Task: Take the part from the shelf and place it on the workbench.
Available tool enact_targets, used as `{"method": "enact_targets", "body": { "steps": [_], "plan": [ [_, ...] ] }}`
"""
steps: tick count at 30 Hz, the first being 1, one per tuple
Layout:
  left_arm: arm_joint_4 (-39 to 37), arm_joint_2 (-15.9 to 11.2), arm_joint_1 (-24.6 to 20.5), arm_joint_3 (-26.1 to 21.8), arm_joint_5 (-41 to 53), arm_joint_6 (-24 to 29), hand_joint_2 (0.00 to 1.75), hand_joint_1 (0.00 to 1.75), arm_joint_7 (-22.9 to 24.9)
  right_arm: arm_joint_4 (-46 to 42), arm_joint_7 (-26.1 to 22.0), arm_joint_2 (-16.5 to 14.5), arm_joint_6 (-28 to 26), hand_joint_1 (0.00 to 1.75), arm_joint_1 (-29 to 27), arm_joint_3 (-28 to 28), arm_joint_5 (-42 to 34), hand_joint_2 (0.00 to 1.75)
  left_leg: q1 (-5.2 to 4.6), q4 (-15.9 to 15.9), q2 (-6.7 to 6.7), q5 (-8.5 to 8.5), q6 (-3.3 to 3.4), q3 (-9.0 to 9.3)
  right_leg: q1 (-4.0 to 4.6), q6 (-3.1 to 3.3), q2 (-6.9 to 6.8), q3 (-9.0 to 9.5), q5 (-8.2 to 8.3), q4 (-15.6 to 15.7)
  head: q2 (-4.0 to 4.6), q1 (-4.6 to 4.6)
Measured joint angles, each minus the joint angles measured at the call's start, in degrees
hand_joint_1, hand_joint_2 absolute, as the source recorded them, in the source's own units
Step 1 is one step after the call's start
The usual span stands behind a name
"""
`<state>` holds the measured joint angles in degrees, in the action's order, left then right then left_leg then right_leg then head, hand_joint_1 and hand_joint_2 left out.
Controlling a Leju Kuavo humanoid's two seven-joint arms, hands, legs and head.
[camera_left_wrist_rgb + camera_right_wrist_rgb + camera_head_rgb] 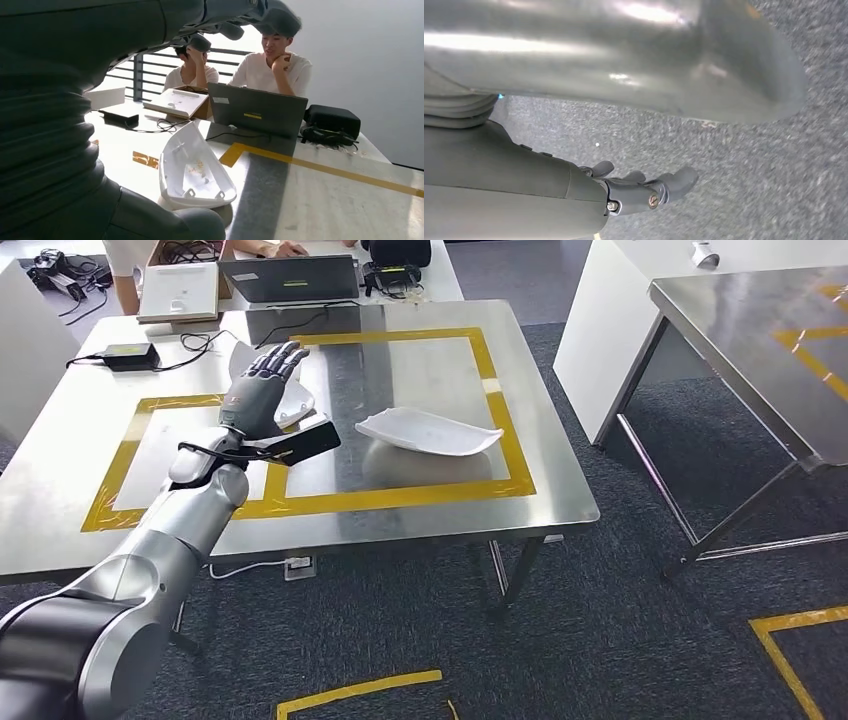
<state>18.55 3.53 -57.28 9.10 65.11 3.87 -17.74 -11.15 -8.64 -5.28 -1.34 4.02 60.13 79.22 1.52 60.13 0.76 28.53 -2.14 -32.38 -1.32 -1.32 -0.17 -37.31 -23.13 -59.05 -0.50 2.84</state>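
Note:
A white curved part [296,405] lies on the steel workbench [430,502], partly hidden by my left hand [262,382]. That hand hovers just above it with its fingers stretched apart and nothing in its grasp. The left wrist view shows the same part [192,170] resting hollow side up on the bench, between the thumb [165,222] and the fingers [250,15], apart from both. A second white part [430,430] lies in the middle of the bench inside the yellow tape frame. My right hand [644,187] hangs over grey carpet, its fingers loose and holding nothing.
A laptop [290,278], a white box [178,290], a black adapter with cables [130,353] and a black bag [398,258] sit at the bench's far edge. Two people [272,65] sit behind it. Another steel table [760,350] stands to the right.

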Motion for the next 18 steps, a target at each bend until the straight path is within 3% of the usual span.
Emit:
{"method": "enact_targets", "body": {
  "steps": [2, 4, 6, 7, 8, 10, 12, 13, 16, 18],
  "plan": [
    [-0.03, 1.79, 0.34, 0.05, 0.19, 0.39, 1.75, 0.0, 0.2, 0.0, -0.04, 0.43, -0.58, 0.0, -0.07, -0.02, -0.34, 0.0, -0.01, 0.05, -0.07, -0.68, 1.24, -0.88, -0.19, -0.62, -0.01, -0.81, -1.25, -1.21, 0.0, 0.2],
    [-0.04, 3.33, 0.64, 0.07, 0.15, 0.91, 1.75, 0.0, 0.05, 0.0, -0.11, 0.66, -1.14, 0.0, -0.11, -0.01, -0.73, 0.0, -0.16, 0.01, -0.16, -1.57, 2.33, -1.97, -0.15, -0.89, 0.01, -2.95, -5.71, -6.76, 0.0, 0.62],
    [-0.05, 4.34, 1.27, 0.08, 0.14, 1.31, 1.75, 0.0, -0.14, 0.0, -0.1, 0.83, -1.46, 0.0, -0.13, 0.01, -0.99, 0.0, -0.58, 0.04, -0.24, -2.45, 2.9, -3.13, 0.12, -0.83, 0.04, -5.35, -9.87, -14.42, 0.0, 1.1],
    [-0.07, 4.67, 1.66, 0.09, 0.11, 1.41, 1.75, 0.0, -0.23, 0.0, -0.07, 0.91, -1.56, 0.0, -0.16, 0.01, -1.04, 0.0, -0.83, 0.06, -0.29, -2.87, 3.05, -3.67, 0.29, -0.62, 0.05, -5.6, -10.47, -16.56, 0.0, 1.26],
    [-0.08, 4.88, 1.97, 0.09, -0.02, 1.45, 1.75, 0.0, -0.36, -0.01, 0.02, 0.97, -1.68, 0.0, -0.21, 0.02, -1.06, 0.0, -1.09, 0.08, -0.34, -3.3, 3.14, -4.2, 0.53, -0.24, 0.07, -4.77, -9.97, -16.55, 0.0, 1.37],
    [-0.06, 5.27, 2.27, 0.09, -0.65, 1.5, 1.75, 0.0, -0.74, -0.02, 0.53, 1.09, -1.95, 0.0, -0.33, 0.05, -1.07, 0.0, -1.59, 0.08, -0.34, -4.15, 3.29, -5.12, 1.23, 1.1, 0.15, 0.12, -7.4, -10.18, 0.0, 1.51],
    [-0.05, 5.65, 2.45, 0.08, -1.47, 1.67, 1.75, 0.0, -1.24, -0.05, 1.67, 1.38, -2.01, 0.0, -0.37, 0.14, -1.06, 0.0, -1.9, -0.06, -0.33, -4.97, 3.13, -5.69, 1.87, 2.4, 0.13, 4.92, -6.45, -2.69, 0.0, 1.49],
    [-0.07, 5.84, 2.7, 0.08, -1.77, 1.9, 1.75, 0.0, -1.43, -0.06, 2.39, 1.51, -1.91, 0.0, -0.4, 0.19, -1.04, 0.0, -1.85, -0.19, -0.35, -5.37, 2.87, -5.78, 2.12, 2.77, 0.13, 5.98, -6.49, -0.73, 0.0, 1.49],
    [-0.13, 6.15, 3.77, 0.05, -2.3, 3.18, 1.75, 0.0, -1.74, -0.07, 3.69, 1.92, -1.51, 0.0, -0.64, 0.6, -1.09, 0.0, -1.67, -0.82, -0.38, -6.44, 1.88, -5.95, 2.17, 3.1, 0.03, 5.94, -5.18, 0.85, 0.0, 1.67],
    [-0.21, 6.07, 4.12, 0.04, -2.47, 3.8, 1.75, 0.0, -1.96, -0.07, 3.37, 2.11, -1.57, 0.0, -0.79, 0.92, -1.14, 0.0, -1.78, -0.37, -0.37, -5.52, 1.42, -6.47, 1.77, 3.35, -0.17, 5.67, -4.01, 1.72, 0.0, 1.66]
  ]
}}
